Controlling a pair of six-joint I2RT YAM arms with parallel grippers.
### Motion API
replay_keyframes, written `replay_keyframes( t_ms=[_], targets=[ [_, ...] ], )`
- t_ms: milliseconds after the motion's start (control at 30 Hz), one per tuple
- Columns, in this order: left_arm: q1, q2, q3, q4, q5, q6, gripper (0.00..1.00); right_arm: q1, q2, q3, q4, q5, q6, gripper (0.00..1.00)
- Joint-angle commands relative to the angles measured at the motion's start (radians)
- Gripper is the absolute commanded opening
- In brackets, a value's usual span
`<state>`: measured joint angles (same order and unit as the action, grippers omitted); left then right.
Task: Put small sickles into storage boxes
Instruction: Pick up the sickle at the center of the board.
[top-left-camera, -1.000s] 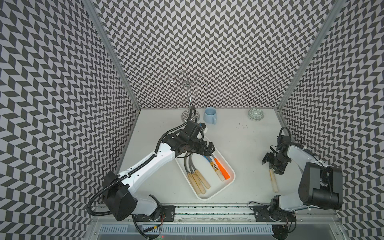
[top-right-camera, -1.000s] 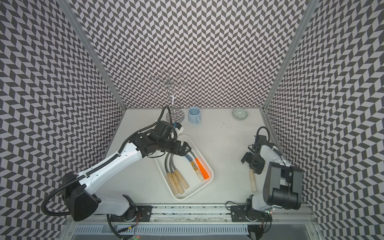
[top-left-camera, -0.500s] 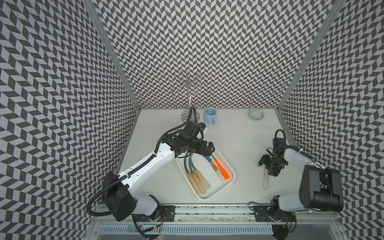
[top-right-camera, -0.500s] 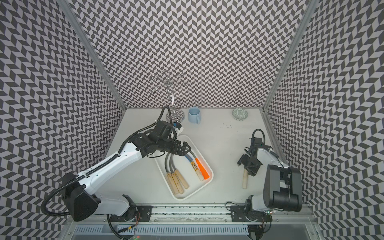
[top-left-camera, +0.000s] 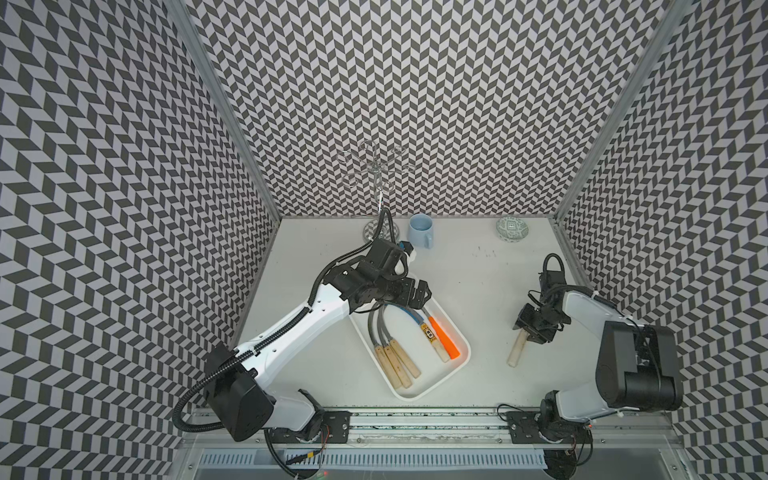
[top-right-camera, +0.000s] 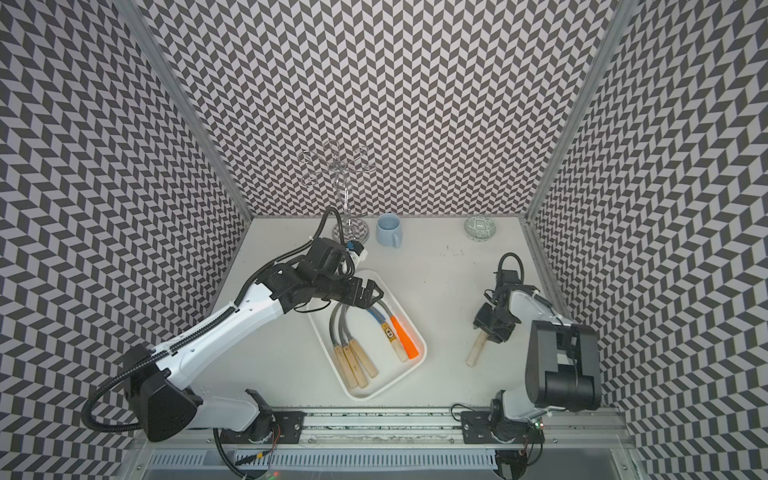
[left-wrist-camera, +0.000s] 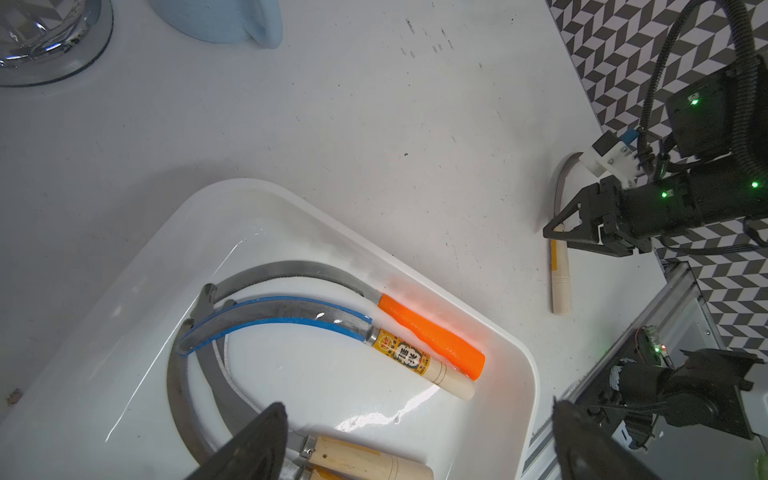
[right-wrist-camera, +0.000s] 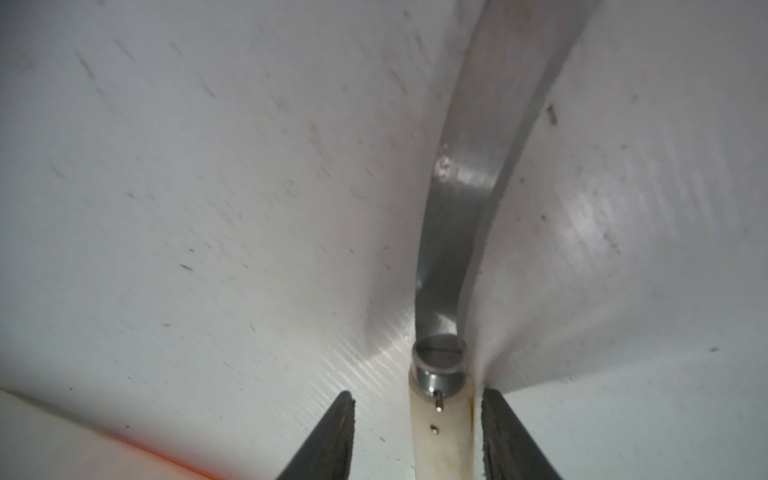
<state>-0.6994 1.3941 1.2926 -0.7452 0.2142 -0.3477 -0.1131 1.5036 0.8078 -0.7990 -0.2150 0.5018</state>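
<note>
Right wrist view: right hand (right-wrist-camera: 417, 395) straddles the pale handle of the loose sickle (right-wrist-camera: 457, 249), just behind its metal collar. One finger (right-wrist-camera: 500, 436) sits against the handle; the other stands off with a clear gap. Not clenched, nothing grasped. Blade lies flat on the surface (right-wrist-camera: 208, 208).

In both top views: loose sickle (top-left-camera: 515, 353) lies right of centre, well apart from the tray (top-left-camera: 436, 376). Its handle end points toward the lower edge of the frame; the blade is hidden under the right hand (top-left-camera: 531, 330).

Tray at centre, skewed. Five sickles inside: three wooden-handled sickles (top-left-camera: 395, 365) side by side on its left, labelled sickle (top-left-camera: 432, 338) and orange sickle (top-left-camera: 445, 343) touching on its right.

Left hand (top-left-camera: 420, 293) hangs over the tray's upper end, released, jaws wide, holding nothing. Left wrist view shows blades below it.

Glass stand (top-left-camera: 370, 232), mug (top-left-camera: 419, 230) and bowl (top-left-camera: 512, 229) stand along the back edge of the surface.
</note>
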Motion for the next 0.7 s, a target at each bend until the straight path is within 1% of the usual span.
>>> replay_keyframes(
  t_ms=[0,133,300,533,667],
  targets=[
    [0.006,0.007,0.031,0.008,-0.003,0.023,0.99,0.008,-0.004,0.003,0.028,0.026,-0.008,0.49],
    [0.008,0.004,0.033,0.002,-0.009,0.029,1.0,0.009,0.013,0.007,0.021,0.066,-0.026,0.44],
    [0.009,-0.004,0.023,-0.003,-0.009,0.029,1.0,0.013,0.005,0.001,0.027,0.097,-0.036,0.42],
    [0.014,-0.012,0.014,-0.009,-0.007,0.038,1.0,0.052,0.022,-0.005,0.041,0.132,-0.037,0.38],
    [0.017,-0.02,0.007,-0.017,-0.006,0.044,1.0,0.071,0.03,-0.019,0.055,0.131,-0.026,0.36]
  ],
)
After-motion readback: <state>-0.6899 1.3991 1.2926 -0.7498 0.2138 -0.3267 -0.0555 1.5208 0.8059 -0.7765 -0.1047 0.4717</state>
